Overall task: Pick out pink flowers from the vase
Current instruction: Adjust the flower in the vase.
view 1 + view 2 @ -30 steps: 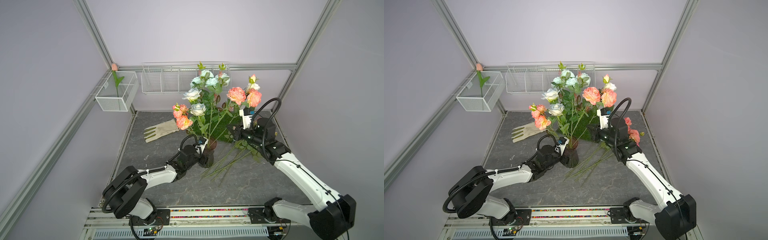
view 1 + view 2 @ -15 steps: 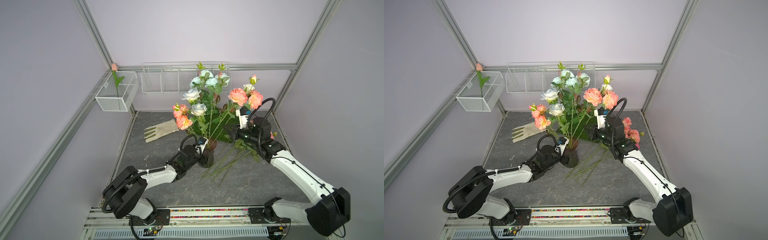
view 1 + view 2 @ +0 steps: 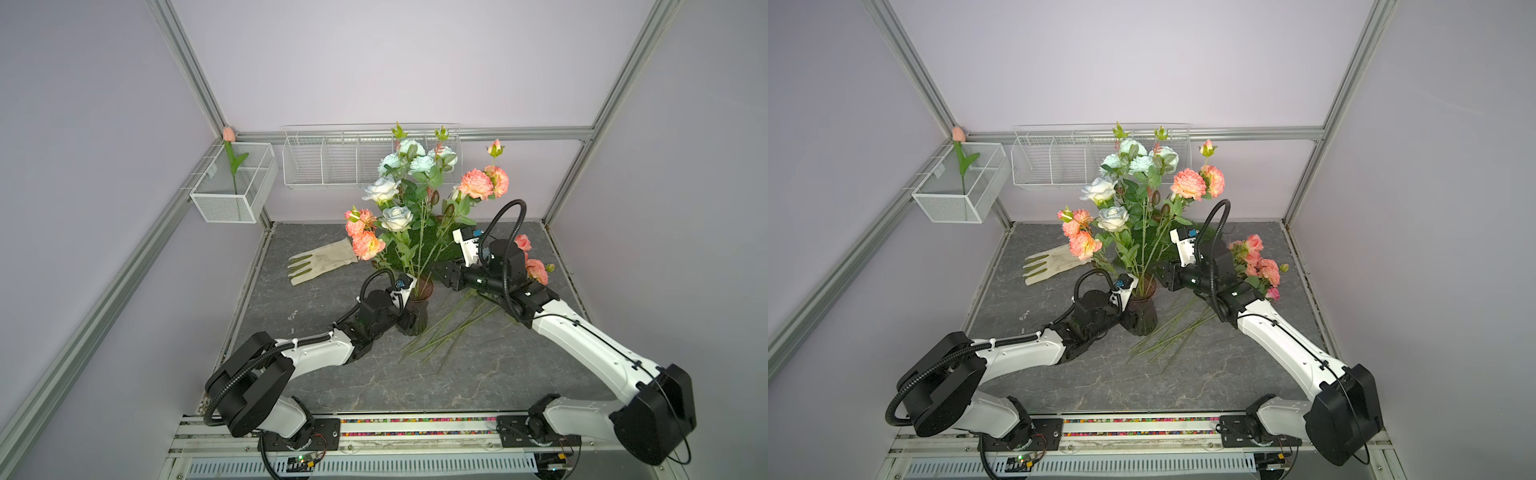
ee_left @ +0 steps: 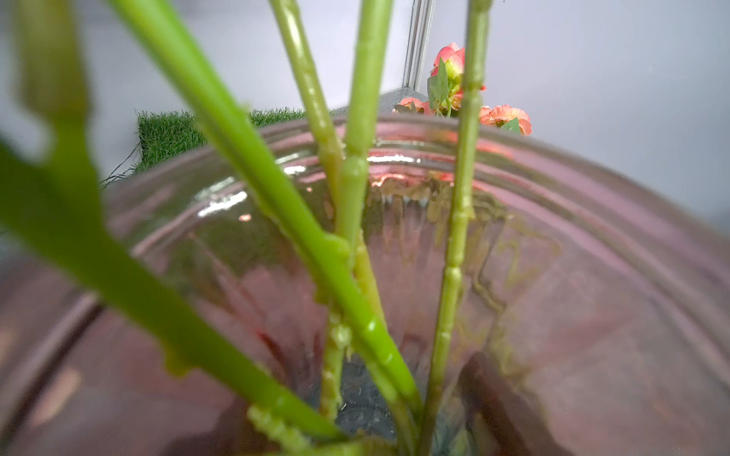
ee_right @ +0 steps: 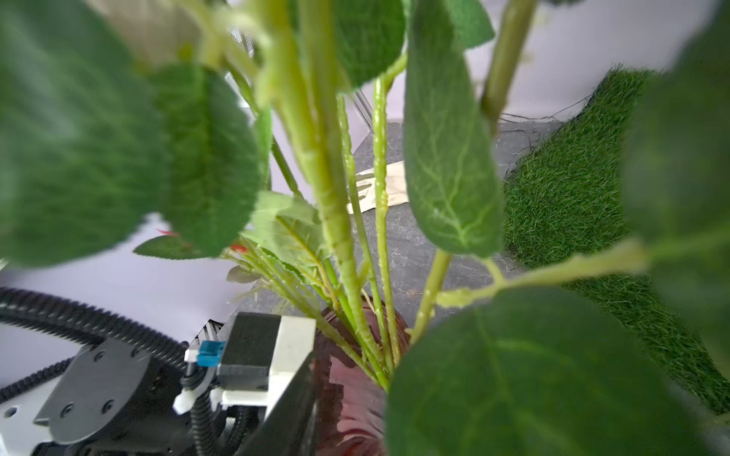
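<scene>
The left gripper [image 3: 404,321] clamps the ribbed glass vase [image 3: 419,318] at its waist. The right gripper [image 3: 438,274] has its fingers hidden among stems [image 3: 423,249] above the vase, so I cannot tell whether they are open or gripping. Several pink flowers [image 3: 535,269] lie on the table [image 3: 332,332]. Pink peony clusters [image 3: 365,237] stand in the vase, so the task looks roughly half done.

Illumination was bright, even and diffuse in both top views; only faint, soft-edged shadows lay on the grey floor [image 3: 374,382]; pale walls showed no clipping; frame posts [image 3: 187,70] leaned outward toward the corners, consistent with a wide lens. Left wrist view: white glare streaks sat on the vase [image 4: 592,316] rim; the nearest stems [image 4: 253,169] were heavily out of focus. Right wrist view: foreground leaves [image 5: 79,138] were blurred; one central leaf and the grass mat [image 5: 572,177] stayed sharp.
</scene>
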Motion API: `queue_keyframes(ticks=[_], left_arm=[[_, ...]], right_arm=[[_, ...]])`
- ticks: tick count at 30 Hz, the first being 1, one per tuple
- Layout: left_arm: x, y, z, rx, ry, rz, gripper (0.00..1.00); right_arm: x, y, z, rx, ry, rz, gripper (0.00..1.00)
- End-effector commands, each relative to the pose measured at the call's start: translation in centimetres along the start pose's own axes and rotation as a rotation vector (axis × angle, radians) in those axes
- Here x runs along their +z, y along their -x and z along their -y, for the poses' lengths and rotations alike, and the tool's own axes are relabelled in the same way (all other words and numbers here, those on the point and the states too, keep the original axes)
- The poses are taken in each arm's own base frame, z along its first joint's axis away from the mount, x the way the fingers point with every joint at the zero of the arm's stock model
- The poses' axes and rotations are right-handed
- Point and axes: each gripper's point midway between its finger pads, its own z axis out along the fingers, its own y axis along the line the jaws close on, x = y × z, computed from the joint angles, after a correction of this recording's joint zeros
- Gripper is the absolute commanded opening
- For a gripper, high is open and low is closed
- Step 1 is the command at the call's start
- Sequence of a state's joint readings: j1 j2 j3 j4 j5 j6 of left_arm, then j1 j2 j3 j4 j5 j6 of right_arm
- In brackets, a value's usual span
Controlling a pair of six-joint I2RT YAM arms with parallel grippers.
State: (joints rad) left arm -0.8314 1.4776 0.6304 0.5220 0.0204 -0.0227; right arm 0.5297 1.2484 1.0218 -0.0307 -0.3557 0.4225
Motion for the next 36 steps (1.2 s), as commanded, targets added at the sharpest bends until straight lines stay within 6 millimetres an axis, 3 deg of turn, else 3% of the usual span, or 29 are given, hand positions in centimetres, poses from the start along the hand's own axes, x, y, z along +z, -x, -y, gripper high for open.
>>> queue_keyframes(ticks=[1,7,16,25,31,36], left_arm=[[-0.7,-7.9,-1.1,0.022,0.046,-0.268,0.0],[-0.8,-7.7,-1.2,0.026,0.05,-0.264,0.0],[-0.9,-7.6,-1.2,0.029,0.052,-0.259,0.0],[-0.9,-7.5,-1.2,0.031,0.053,-0.258,0.0],[-1.0,-7.4,-1.3,0.031,0.055,-0.256,0.0],[-0.9,-7.5,-1.3,0.031,0.054,-0.257,0.0]], right_arm=[[-1.6,0.4,0.3,-0.047,-0.054,0.017,0.43],[-2.8,0.8,-1.0,-0.076,-0.024,0.024,0.41],[-1.4,1.6,-3.0,-0.074,0.095,0.001,0.3],[1.2,4.0,-1.8,-0.051,0.069,0.046,0.29],[3.0,4.2,-1.7,-0.007,0.104,0.049,0.23],[3.2,4.5,-1.7,0.003,0.112,0.063,0.2]])
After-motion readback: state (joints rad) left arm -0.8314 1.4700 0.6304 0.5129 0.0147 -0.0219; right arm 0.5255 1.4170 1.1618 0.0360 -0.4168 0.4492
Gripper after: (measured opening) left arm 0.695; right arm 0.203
